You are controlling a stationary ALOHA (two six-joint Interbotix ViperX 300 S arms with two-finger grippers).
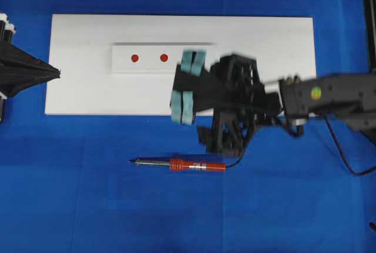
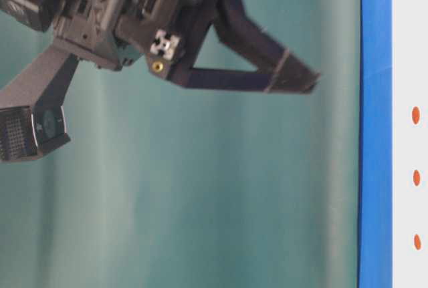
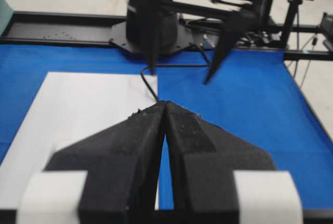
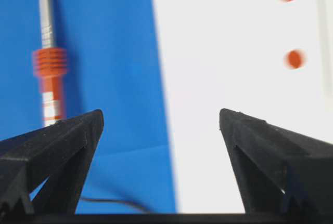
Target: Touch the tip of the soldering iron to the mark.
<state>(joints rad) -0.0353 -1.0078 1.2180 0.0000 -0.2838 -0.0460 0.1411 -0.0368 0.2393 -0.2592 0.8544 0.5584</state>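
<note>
the slim soldering iron with the red-orange ribbed handle, silver band and thin dark metal shaft (image 1: 176,164) lies flat on the blue desk (image 1: 88,206), nearest the front edge in the overhead view and just below the white rectangular board (image 1: 76,88). its long axis runs left to right, parallel to the board's long side, with the pointed tip toward the left and the black cord (image 1: 235,163) leaving the handle end on the right. the right end effector (image 1: 187,87) hangs above the lower edge of the board, just behind the iron's handle, its jaws spread wide and holding nothing; it is by far the nearer arm, so the pickup looks like its job. farther back sit the two round red marks (image 1: 149,58) on a raised white strip, above and slightly right of the tip. the left end effector (image 3: 165,104) rests at the far left, jaws pressed together, empty.
</note>
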